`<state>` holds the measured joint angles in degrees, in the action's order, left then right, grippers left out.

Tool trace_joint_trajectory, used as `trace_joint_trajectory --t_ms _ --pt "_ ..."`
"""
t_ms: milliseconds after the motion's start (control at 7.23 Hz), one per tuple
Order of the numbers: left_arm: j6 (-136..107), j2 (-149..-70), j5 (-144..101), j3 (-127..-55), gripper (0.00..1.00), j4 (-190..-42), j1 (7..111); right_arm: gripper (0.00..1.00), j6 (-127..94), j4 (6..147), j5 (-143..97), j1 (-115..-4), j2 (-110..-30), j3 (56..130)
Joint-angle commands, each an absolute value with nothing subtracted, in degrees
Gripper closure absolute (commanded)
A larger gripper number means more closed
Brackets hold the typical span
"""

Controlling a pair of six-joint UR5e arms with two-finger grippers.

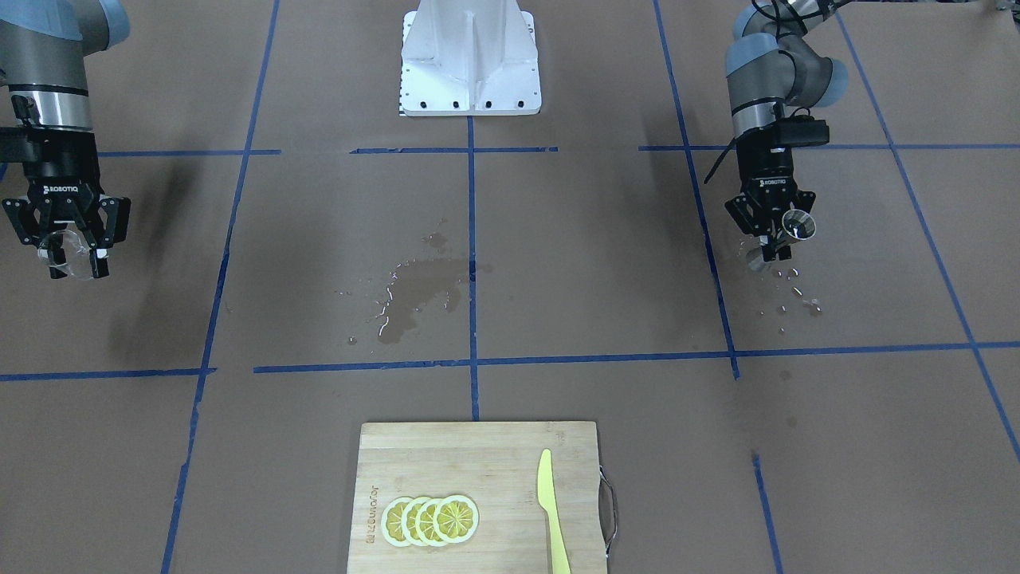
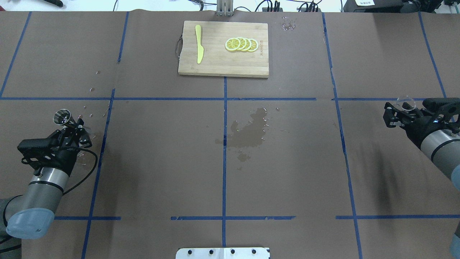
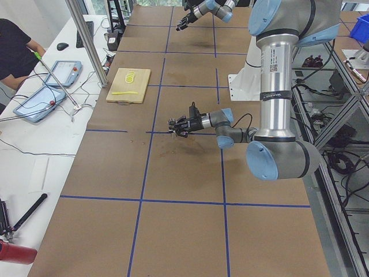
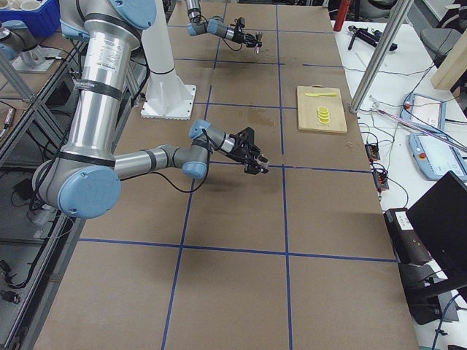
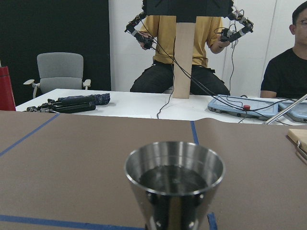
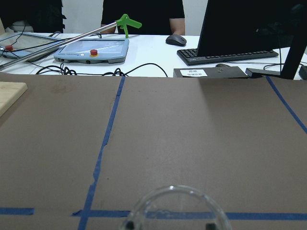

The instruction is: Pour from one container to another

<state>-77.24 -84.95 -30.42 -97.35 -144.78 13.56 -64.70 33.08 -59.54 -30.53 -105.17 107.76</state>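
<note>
overhead exterior: both vessels held aloft and well apart, pour looks already made

at the left edge of the frame the left pincer (image 2: 76, 126) is closed on the steel jigger (image 2: 61, 117) and holds it clear of the bench (image 2: 161, 162). at the right edge the right pincer (image 2: 399, 109) is closed on the clear glass cup (image 2: 406, 102), which is also lifted. the two vessels sit at opposite ends of the bench, nowhere near each other.

in the left wrist-mounted view the jigger's upper cone holds dark liquid part way up. in the right wrist-mounted view only the cup's rim shows at the bottom of the frame. the cup looks empty, though i cannot be sure. a wet patch (image 2: 248, 129) darkens the paper in the middle of the overhead frame, and small drops (image 2: 88, 115) lie on the bench near the jigger.

judging from this, the pour is most likely done, with some liquid lost to the bench. what seems left is to set both vessels down and let go.
</note>
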Motion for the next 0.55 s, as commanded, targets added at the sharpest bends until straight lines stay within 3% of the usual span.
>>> trace_joint_trajectory --t_ms 0,277,415 --pt "-76.73 -84.99 -32.15 -97.29 1.00 -144.32 10.56 1.00 -64.69 33.05 -56.35 -27.26 -105.21 107.49" --pt "-76.73 -84.99 -33.30 -97.47 1.00 -144.40 9.93 1.00 -64.77 33.05 -55.90 -26.37 -105.12 107.49" --pt "-76.73 -84.99 -33.48 -97.47 0.93 -144.40 9.93 1.00 -64.78 33.13 -55.29 -25.93 -105.12 107.49"
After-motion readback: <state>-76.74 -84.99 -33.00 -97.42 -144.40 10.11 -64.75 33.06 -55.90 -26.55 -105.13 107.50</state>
